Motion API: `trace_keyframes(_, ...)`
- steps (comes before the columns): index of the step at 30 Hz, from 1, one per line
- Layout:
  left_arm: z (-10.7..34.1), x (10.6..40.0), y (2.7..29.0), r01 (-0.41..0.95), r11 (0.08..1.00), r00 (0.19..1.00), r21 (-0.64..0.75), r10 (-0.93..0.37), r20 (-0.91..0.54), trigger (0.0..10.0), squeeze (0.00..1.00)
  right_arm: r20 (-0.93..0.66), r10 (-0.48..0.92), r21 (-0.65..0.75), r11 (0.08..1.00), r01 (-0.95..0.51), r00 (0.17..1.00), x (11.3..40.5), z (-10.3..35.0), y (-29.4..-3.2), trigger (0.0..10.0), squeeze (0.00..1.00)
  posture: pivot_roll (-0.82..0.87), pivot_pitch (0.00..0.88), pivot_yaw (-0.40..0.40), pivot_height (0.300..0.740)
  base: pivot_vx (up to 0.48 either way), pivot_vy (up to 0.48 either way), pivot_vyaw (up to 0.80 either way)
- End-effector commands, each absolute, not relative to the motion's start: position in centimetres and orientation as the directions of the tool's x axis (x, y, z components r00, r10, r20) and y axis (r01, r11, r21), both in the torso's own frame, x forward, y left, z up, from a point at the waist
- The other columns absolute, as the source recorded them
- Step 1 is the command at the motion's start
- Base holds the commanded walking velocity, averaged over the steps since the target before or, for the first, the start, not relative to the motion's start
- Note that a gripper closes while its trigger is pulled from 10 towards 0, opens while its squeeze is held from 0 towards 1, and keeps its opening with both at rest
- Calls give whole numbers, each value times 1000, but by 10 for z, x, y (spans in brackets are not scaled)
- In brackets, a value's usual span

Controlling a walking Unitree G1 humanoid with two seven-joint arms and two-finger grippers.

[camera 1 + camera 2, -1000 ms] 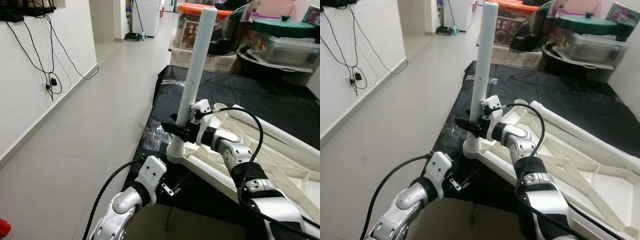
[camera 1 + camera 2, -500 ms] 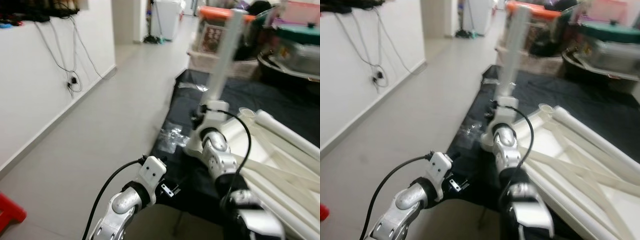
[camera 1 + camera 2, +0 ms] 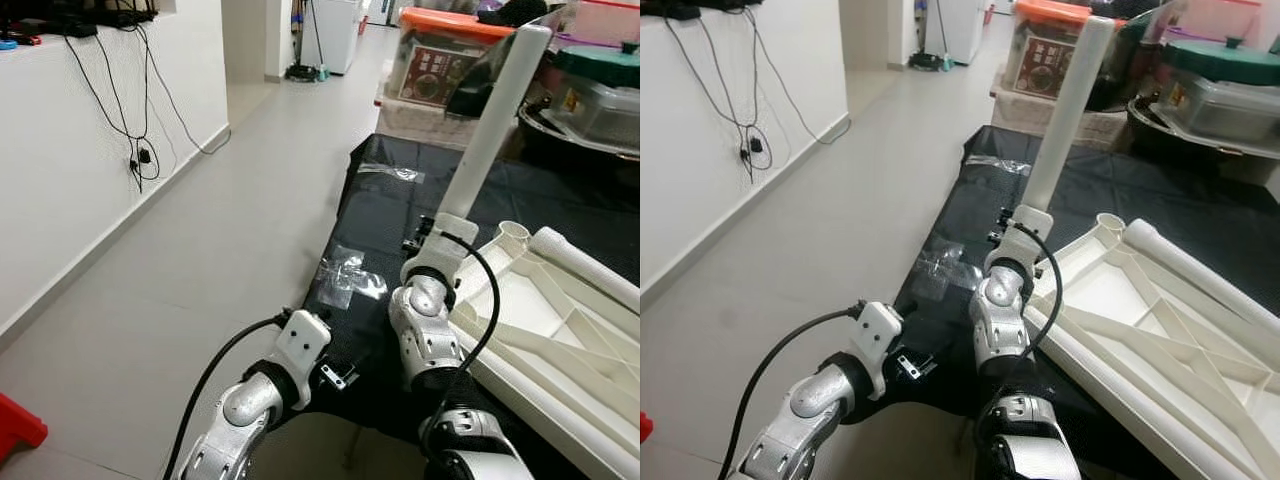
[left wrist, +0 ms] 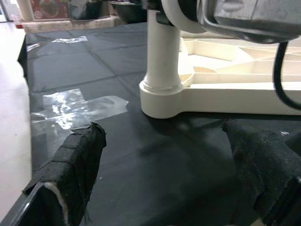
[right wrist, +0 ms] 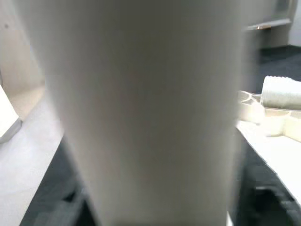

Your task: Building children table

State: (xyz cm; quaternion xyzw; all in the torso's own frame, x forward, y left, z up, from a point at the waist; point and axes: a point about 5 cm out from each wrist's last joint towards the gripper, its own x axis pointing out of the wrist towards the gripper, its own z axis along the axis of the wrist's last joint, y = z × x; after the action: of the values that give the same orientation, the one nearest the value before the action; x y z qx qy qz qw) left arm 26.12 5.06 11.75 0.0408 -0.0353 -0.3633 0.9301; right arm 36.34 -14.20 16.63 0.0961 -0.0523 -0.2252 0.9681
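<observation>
Since earlier, right pincer [image 3: 1028,222] has opened around upright leg [image 3: 1068,110]; left pincer [image 4: 164,188] apart; lidded bin [image 3: 1225,95] behind.

Home interior, hallway. Pale tiled floor [image 3: 210,230]; white wall [image 3: 70,170] beside it with dangling cables [image 3: 125,110]. Beyond black mat [image 3: 400,200]: stacked plastic storage boxes [image 3: 440,50], lidded cookware [image 3: 1225,85].
</observation>
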Motion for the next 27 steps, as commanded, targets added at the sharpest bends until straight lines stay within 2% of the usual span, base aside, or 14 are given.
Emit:
trace_keyframes(1, 117, 261, 49, 681, 726, 727, 94, -686, 25, 10000, 0, 97, -410, 216, 898, 383, 907, 358, 166, -138, 10000, 1000, 169, 0, -105, 740, 0, 0, 0)
trace_keyframes(2, 117, 261, 49, 681, 726, 727, 94, -686, 25, 10000, 0, 97, -410, 216, 898, 383, 907, 358, 166, -138, 10000, 1000, 169, 0, -105, 740, 0, 0, 0)
trace_keyframes(3, 117, 261, 49, 681, 726, 728, 94, -685, 25, 10000, 0, 138, -383, 180, 917, 357, 914, 356, 168, -141, 10000, 949, 169, 0, -105, 740, 0, 0, 0)
trace_keyframes(5, 117, 261, 49, 681, 727, 728, 94, -685, 26, 10000, 0, 145, -378, 172, 920, 353, 914, 355, 169, -141, 10000, 949, 169, 0, -105, 740, 0, 0, 0)
trace_keyframes(6, 117, 261, 49, 681, 727, 728, 94, -685, 26, 10000, 0, 165, -351, 161, 931, 326, 922, 353, 169, -143, 10000, 0, 169, 0, -105, 740, 0, 0, 0)
trace_keyframes(12, 117, 261, 49, 681, 726, 728, 93, -685, 25, 10000, 0, 168, -288, 152, 952, 264, 943, 347, 163, -148, 10000, 0, 159, 0, -104, 740, 0, 0, 0)
trace_keyframes(13, 117, 261, 49, 681, 726, 727, 94, -686, 24, 10000, 0, 172, -220, 135, 971, 199, 960, 342, 160, -146, 10000, 0, 159, 0, -104, 740, 0, 0, 0)
trace_keyframes(18, 117, 261, 49, 680, 727, 728, 93, -685, 24, 10000, 0, 164, -116, 113, 989, 98, 980, 329, 154, -143, 10000, 0, 158, 0, -106, 740, 0, 0, 0)
trace_keyframes(19, 117, 261, 49, 680, 727, 728, 93, -685, 24, 10000, 0, 141, -58, 82, 995, 47, 988, 313, 146, -143, 10000, 0, 154, 0, -104, 740, 0, 0, 0)
trace_keyframes(27, 116, 262, 49, 676, 731, 733, 90, -680, 20, 10000, 0, 124, -54, 52, 998, 47, 991, 293, 138, -147, 10000, 0, 145, 0, -104, 740, 0, 0, 0)
